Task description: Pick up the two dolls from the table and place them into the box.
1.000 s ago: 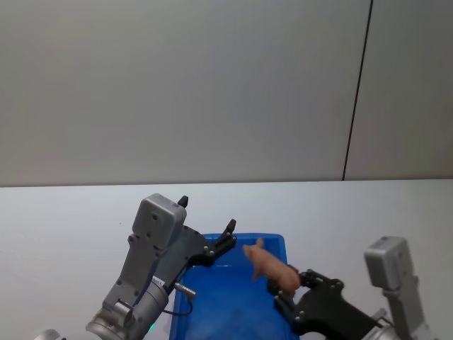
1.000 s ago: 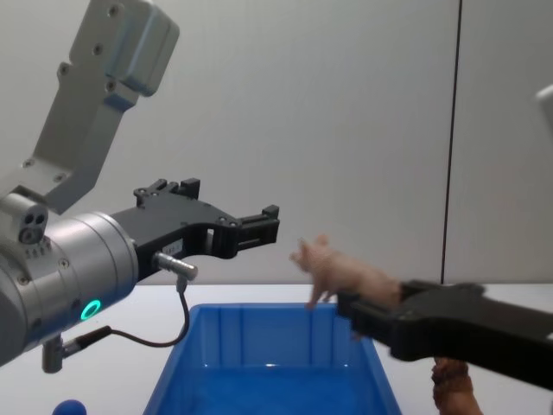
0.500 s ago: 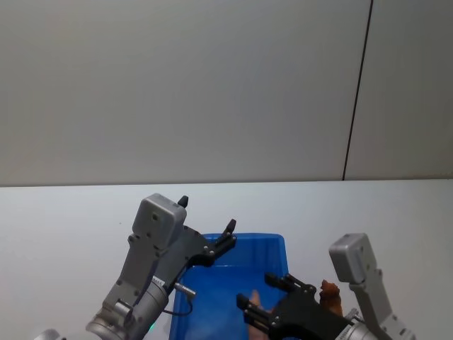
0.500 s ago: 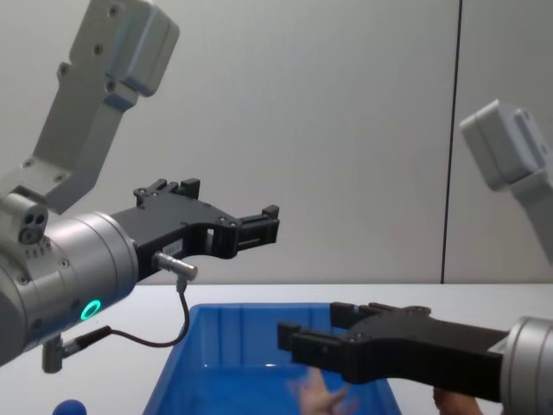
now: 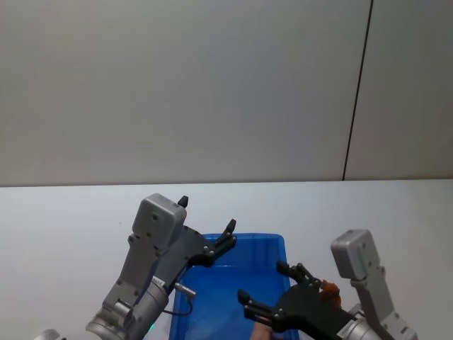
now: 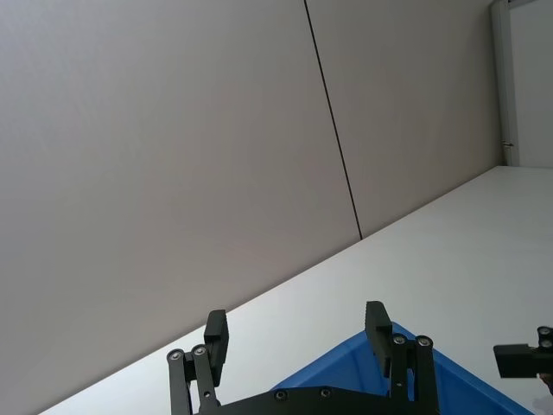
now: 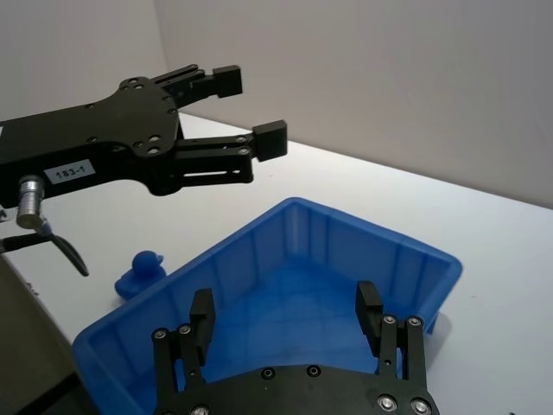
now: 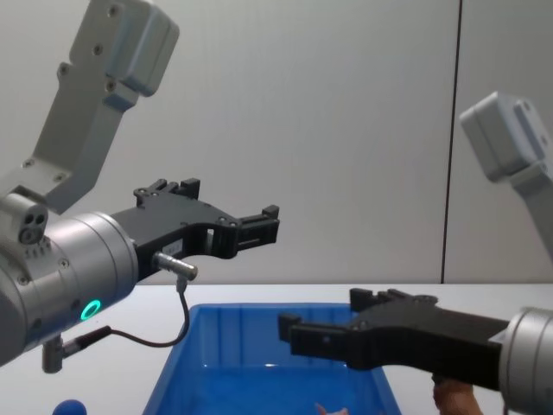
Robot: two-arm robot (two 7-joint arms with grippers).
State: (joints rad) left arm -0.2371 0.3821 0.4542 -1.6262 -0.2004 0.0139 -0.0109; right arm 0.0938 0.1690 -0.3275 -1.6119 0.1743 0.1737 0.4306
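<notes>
The jaws of the right gripper (image 8: 324,316) stand widely spread and hold nothing. They hang low over the open box (image 8: 251,333), and the wrist view looks between the two black fingers (image 7: 201,304) down onto the blue floor. Under them, the pale pink pig (image 8: 333,410) lies inside the box near its right wall; only a small part of it can be seen. The right arm comes in from the right side, with the black gripper body stretched almost level and the grey link rising behind it. The jaws of the left gripper (image 8: 270,220) are also spread apart and empty, and they are held higher, above the left far part of the box. The left arm is bent, with its grey elbow block raised high. The brown lion (image 8: 454,399) is just outside the right wall of the box, partly hidden by the right arm. A small blue duck (image 8: 67,407) lies on the white tabletop (image 5: 71,219) to the left of the box. The box is bright blue smooth plastic, with sloping ribbed walls and a rim.
</notes>
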